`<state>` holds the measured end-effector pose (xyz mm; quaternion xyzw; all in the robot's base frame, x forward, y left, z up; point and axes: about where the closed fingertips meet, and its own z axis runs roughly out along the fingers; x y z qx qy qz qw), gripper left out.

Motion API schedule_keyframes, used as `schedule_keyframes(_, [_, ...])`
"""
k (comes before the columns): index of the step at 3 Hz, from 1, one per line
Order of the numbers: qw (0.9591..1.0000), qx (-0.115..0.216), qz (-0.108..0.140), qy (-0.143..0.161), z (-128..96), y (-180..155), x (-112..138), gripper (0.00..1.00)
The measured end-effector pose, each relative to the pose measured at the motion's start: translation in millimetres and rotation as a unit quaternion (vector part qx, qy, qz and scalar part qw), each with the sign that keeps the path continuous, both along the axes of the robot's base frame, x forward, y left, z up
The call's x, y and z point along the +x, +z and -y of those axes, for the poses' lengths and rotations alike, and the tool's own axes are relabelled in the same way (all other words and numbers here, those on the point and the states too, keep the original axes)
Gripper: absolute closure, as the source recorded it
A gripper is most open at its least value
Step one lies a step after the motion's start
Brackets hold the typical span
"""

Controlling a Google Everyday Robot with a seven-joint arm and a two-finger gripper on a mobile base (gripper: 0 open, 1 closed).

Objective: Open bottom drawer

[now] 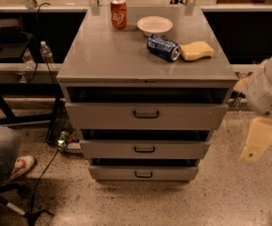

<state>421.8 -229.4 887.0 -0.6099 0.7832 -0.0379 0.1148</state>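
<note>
Grey metal three-drawer cabinet (93, 117), dead centre. Off the right edge of the worktop (102, 55), cream-and-white robot gripper (257, 139) hanging low, open or closed can't tell. Under the front edge, lowest, short grey bottom drawer (112, 173) with dark loop handle (143, 174). Toward the back edge: white round bowl (154, 25), red upright can; nearer the middle: yellow sponge (197, 50), blue tipped-over can (163, 47).

The robot's arm (268, 84) is a bulky, rounded white shell with fine ribbed slots. Beneath it, at the right edge, the gripper (257, 140) appears as a pale cream paddle with one small dark hole.
</note>
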Motion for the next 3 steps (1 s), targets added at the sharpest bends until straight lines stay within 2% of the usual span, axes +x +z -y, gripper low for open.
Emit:
schedule_keyframes(1, [0.9990, 0.006, -0.044, 0.006, 1.0, -90.7, -22.5, 0.00])
schedule_keyframes(2, [0.9923, 0.017, -0.122, 0.012, -8.6, -211.2, -74.1, 0.00])
schedule_keyframes(3, [0.9928, 0.018, -0.118, 0.011, -8.9, -207.7, -70.7, 0.00])
